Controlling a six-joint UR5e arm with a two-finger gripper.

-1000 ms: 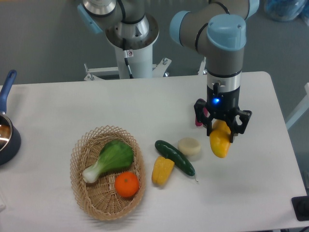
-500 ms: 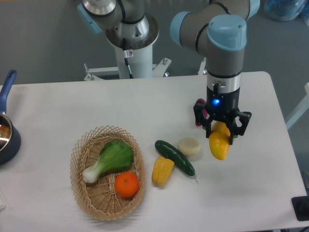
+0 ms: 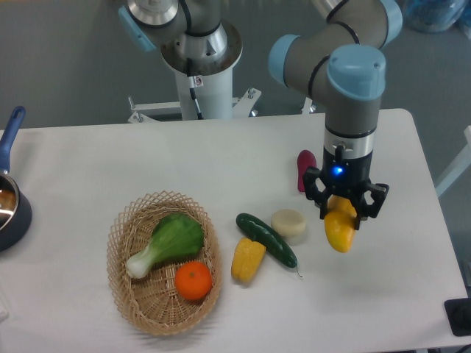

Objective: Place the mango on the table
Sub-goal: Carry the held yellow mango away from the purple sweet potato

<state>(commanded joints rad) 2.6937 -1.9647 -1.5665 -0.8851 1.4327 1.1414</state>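
The mango is a glossy yellow-orange oval fruit, held upright in my gripper. The gripper is shut on its upper part, and the lower end hangs free below the fingers. It hangs over the right part of the white table, to the right of the pale round piece. I cannot tell whether its tip touches the tabletop.
A green cucumber, a yellow corn cob and a pale round piece lie left of the mango. A dark red vegetable lies behind the gripper. A wicker basket holds a bok choy and an orange. A pot stands at the left edge.
The gripper with the mango has moved a little to the right and down. The dark red vegetable behind it now shows in full.
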